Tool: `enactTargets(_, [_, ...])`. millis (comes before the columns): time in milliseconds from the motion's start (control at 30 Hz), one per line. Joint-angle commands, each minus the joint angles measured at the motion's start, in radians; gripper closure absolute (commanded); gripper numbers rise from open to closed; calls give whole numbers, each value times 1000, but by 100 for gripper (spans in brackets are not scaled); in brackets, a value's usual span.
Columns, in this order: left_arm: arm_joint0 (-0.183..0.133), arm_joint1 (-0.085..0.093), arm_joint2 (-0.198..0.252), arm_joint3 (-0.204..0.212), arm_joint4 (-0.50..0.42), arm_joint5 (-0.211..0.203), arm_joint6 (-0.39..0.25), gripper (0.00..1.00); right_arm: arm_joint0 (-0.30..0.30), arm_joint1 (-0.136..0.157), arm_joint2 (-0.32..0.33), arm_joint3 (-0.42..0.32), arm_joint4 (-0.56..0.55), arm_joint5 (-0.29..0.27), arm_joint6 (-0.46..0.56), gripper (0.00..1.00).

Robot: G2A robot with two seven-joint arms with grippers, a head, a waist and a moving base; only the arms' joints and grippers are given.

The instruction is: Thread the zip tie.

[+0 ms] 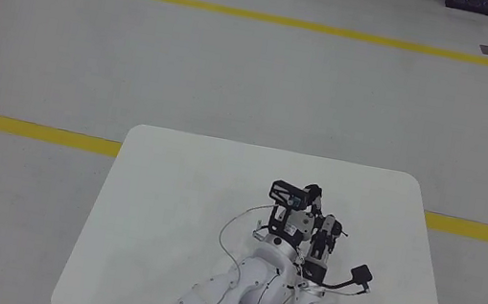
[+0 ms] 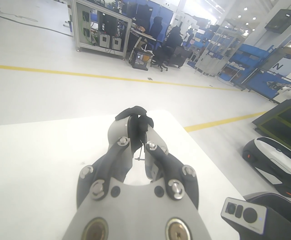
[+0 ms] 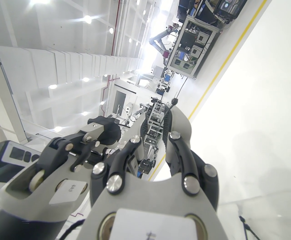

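My left gripper (image 2: 139, 118) is shut on the zip tie (image 2: 141, 150). A short thin length of the tie hangs below the black pads. In the right wrist view the black zip tie (image 3: 168, 111) lies along the ribbed inner pad of one finger, and its small head (image 3: 175, 100) sticks out past the tip. My right gripper (image 3: 160, 113) is narrowly open, and the room shows through the gap. The left gripper (image 3: 103, 130) sits close beside it. From above, both grippers (image 1: 311, 217) meet over the far half of the white table (image 1: 179, 190).
The table's far edge (image 2: 141, 113) and right side edge (image 2: 204, 154) are close to the grippers. A black camera module (image 1: 360, 276) is mounted on my right wrist, above the table. A thin pale cable (image 1: 229, 229) loops beside the arms.
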Motion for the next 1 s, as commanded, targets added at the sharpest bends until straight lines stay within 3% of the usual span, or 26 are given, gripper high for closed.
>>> enactTargets(0, [-2,0,1,-1,1,-2,-1,100,1,0,-1,1,1,0,-2,84])
enactTargets(967, [-10,0,4,1,-2,1,11,100,0,3,13,-9,21,0,0,90])
